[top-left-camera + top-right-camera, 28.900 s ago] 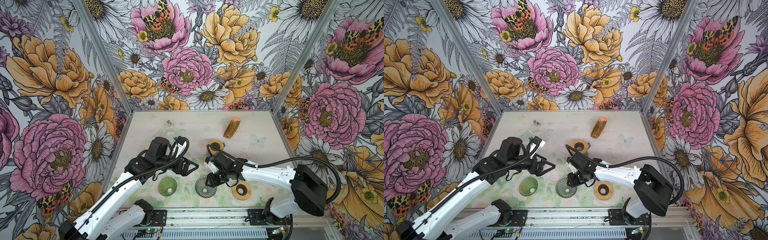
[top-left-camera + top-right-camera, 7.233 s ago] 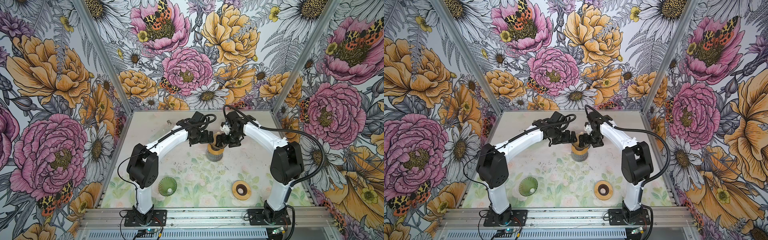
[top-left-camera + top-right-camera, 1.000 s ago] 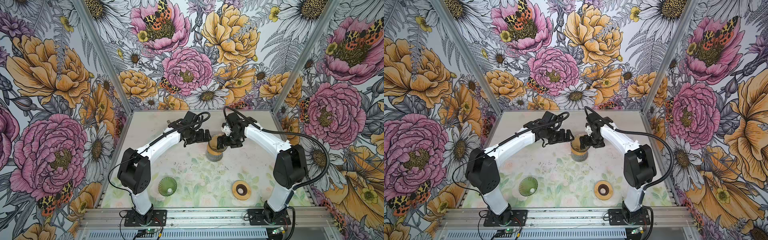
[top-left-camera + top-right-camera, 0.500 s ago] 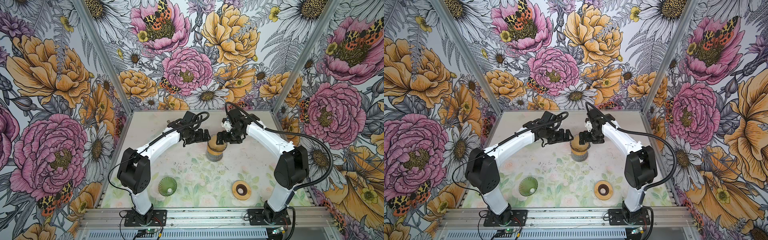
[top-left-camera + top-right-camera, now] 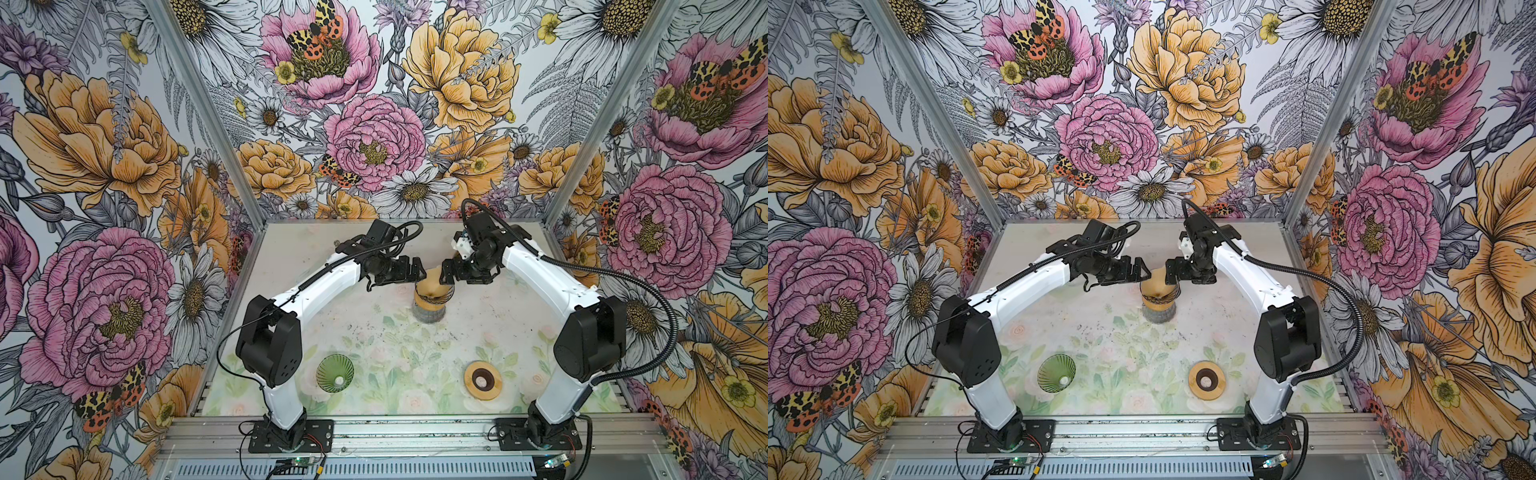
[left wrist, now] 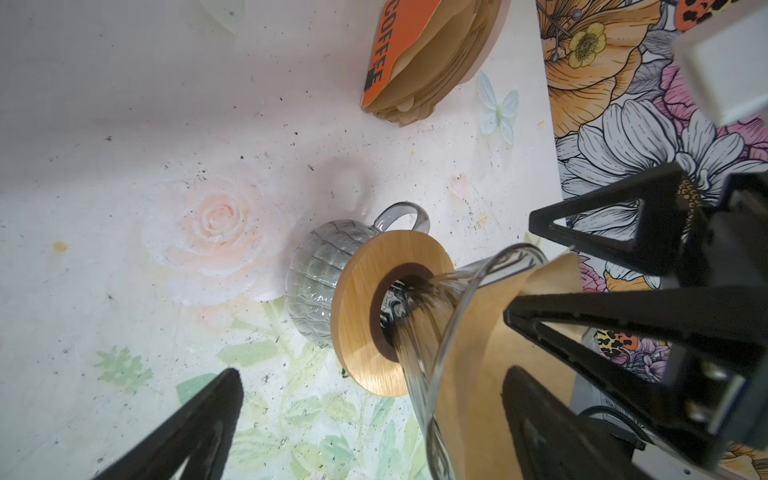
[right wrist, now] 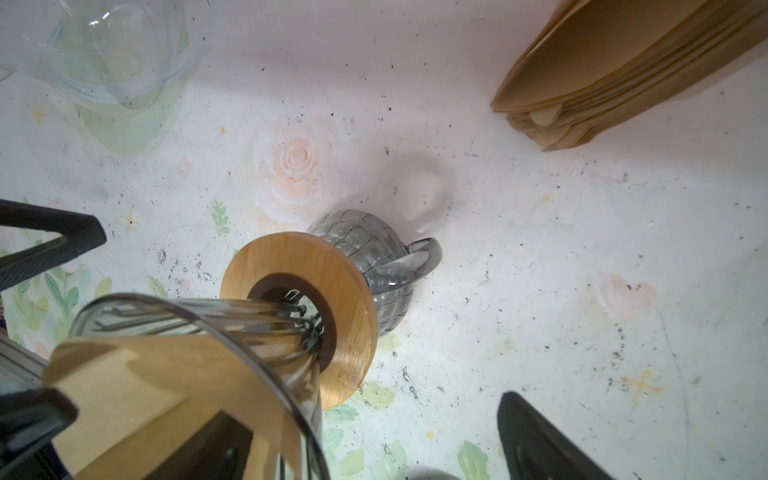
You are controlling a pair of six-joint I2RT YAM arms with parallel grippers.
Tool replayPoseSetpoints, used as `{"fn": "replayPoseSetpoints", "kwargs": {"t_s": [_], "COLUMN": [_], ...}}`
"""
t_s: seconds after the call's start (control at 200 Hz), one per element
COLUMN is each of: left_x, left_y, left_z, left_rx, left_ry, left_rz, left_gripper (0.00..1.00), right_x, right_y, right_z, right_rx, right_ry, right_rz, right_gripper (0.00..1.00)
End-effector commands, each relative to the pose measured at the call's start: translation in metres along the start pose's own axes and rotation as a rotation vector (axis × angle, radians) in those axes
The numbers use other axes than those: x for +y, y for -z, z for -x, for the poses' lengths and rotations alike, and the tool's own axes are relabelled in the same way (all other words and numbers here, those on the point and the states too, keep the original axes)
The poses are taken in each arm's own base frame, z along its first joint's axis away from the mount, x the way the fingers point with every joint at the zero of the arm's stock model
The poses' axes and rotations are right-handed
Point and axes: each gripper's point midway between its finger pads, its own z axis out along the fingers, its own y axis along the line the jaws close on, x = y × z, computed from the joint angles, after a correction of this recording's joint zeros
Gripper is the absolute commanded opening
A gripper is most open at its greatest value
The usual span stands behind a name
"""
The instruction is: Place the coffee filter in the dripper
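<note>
A brown paper coffee filter [image 5: 432, 279] [image 5: 1158, 280] sits inside the clear glass dripper [image 6: 424, 316] [image 7: 249, 328]. The dripper stands in a wooden ring [image 6: 365, 282] on a grey glass mug [image 7: 374, 245] at the middle back of the table. My left gripper [image 5: 415, 270] [image 6: 370, 415] is open at the dripper's left side, with one finger over the filter [image 6: 478, 353] and the glass rim between its jaws. From the right, my right gripper [image 5: 449, 276] [image 7: 365, 436] is open the same way. Neither is closed on the filter [image 7: 137, 374].
A green dripper [image 5: 335, 372] lies at the front left and a second wooden ring [image 5: 483, 379] at the front right. A stack of brown filters [image 6: 419, 62] [image 7: 623, 62] lies behind the mug. A clear glass vessel [image 7: 120, 54] stands at the back.
The right gripper has moved well up and toward the back. The left arm has moved down and toward the back. The filter stays in the dripper.
</note>
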Motion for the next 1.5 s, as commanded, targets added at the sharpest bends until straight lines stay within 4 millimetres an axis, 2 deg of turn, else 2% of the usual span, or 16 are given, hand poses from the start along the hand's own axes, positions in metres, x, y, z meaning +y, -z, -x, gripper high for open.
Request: {"fn": "replayPoseSetpoints", "kwargs": {"t_s": [0.0, 0.055, 0.065, 0.085, 0.22, 0.49, 0.625, 0.896, 1.076, 1.226, 1.386, 1.496], "left_x": [-0.003, -0.001, 0.006, 0.011, 0.027, 0.036, 0.032, 0.025, 0.023, 0.021, 0.014, 0.006], "left_y": [-0.004, -0.003, -0.014, -0.018, -0.023, -0.028, -0.025, -0.022, -0.023, -0.022, -0.017, -0.012], "left_z": [0.008, 0.01, 0.007, 0.006, 0.005, 0.003, 0.003, 0.005, 0.006, 0.006, 0.007, 0.01], "left_rx": [-0.014, -0.023, -0.001, 0.007, 0.013, 0.023, 0.021, 0.016, 0.016, 0.013, 0.008, 0.003], "left_ry": [-0.022, -0.018, -0.008, -0.002, 0.036, 0.045, 0.042, 0.035, 0.033, 0.031, 0.028, 0.021], "left_rz": [0.0, 0.008, 0.024, 0.034, 0.068, 0.086, 0.074, 0.058, 0.055, 0.05, 0.028, -0.001], "left_gripper": [0.99, 0.99, 0.99, 0.99, 0.99, 0.99, 0.99, 0.99, 0.99, 0.99, 0.99, 0.99], "right_x": [0.001, -0.001, -0.001, -0.003, -0.007, -0.024, -0.017, 0.01, 0.023, 0.012, 0.001, 0.001], "right_y": [0.005, 0.001, -0.001, -0.002, -0.012, -0.025, -0.022, 0.0, -0.007, -0.018, -0.021, -0.021], "right_z": [0.008, 0.006, 0.005, 0.004, -0.002, -0.005, -0.004, 0.006, -0.002, -0.01, -0.015, -0.015], "right_rx": [-0.022, -0.008, -0.005, 0.0, 0.028, 0.051, 0.041, -0.015, 0.01, 0.039, 0.046, 0.047], "right_ry": [0.018, 0.016, 0.015, 0.016, 0.017, 0.012, 0.018, 0.032, 0.054, 0.044, 0.035, 0.036], "right_rz": [0.004, 0.0, -0.003, -0.009, -0.022, -0.101, -0.078, 0.025, 0.079, 0.029, -0.025, -0.025], "right_gripper": [0.93, 0.93, 0.93, 0.93, 0.93, 0.93, 0.94, 0.94, 0.94, 0.94, 0.95, 0.94]}}
